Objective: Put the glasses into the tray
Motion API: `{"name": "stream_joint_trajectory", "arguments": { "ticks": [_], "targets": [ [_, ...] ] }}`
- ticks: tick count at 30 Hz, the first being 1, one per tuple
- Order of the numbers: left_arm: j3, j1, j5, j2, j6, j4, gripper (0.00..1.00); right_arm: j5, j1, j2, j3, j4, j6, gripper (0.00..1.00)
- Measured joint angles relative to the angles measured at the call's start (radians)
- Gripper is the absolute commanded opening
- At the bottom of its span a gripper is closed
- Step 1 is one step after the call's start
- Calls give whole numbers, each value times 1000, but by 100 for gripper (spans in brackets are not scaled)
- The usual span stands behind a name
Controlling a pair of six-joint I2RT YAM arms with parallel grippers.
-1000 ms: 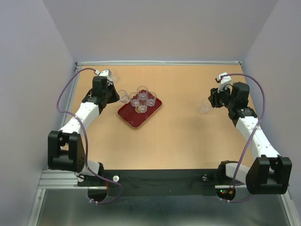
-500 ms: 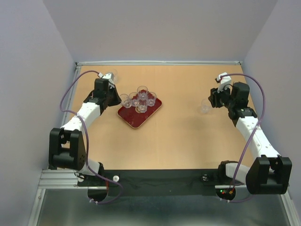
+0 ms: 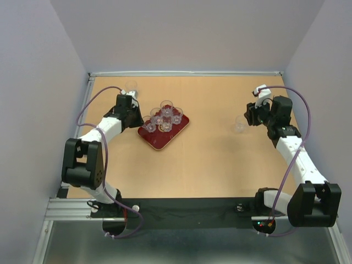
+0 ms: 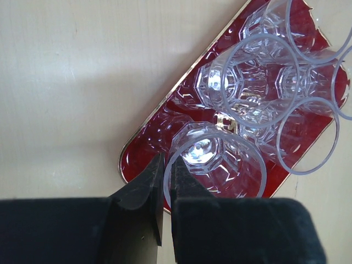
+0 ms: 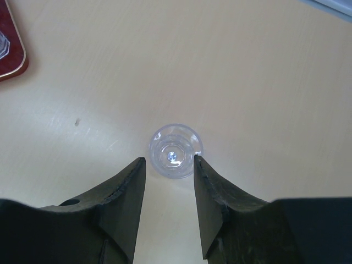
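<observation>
The dark red tray (image 3: 155, 142) lies left of the table's middle and holds several clear glasses (image 3: 166, 108). My left gripper (image 3: 141, 120) is shut on the rim wall of one glass (image 3: 147, 126), one finger inside and one outside. In the left wrist view this glass (image 4: 217, 159) is over the tray's (image 4: 144, 147) left end, next to the others. My right gripper (image 3: 250, 118) is open. A single glass (image 5: 175, 149) stands on the table just ahead of its fingertips, and it also shows in the top view (image 3: 240, 124).
Another clear glass (image 3: 131, 86) stands on the table at the far left, behind the left arm. The tray's corner (image 5: 10, 47) shows at the upper left of the right wrist view. A metal rail (image 3: 187, 72) and grey walls bound the table.
My left arm has lowered its glass over the tray's left end. The right arm has not moved.
</observation>
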Motion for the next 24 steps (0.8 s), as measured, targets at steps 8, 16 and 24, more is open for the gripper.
{"name": "stream_joint_trajectory", "arguments": {
  "ticks": [8, 16, 24],
  "targets": [
    [17, -6, -19, 51, 5, -8, 0, 0, -2, 0, 0, 0, 0, 46],
    [63, -11, -51, 83, 11, -14, 12, 0, -2, 0, 0, 0, -4, 46],
    [68, -13, -66, 84, 16, -18, 39, 0, -2, 0, 0, 0, -11, 46]
  ]
}}
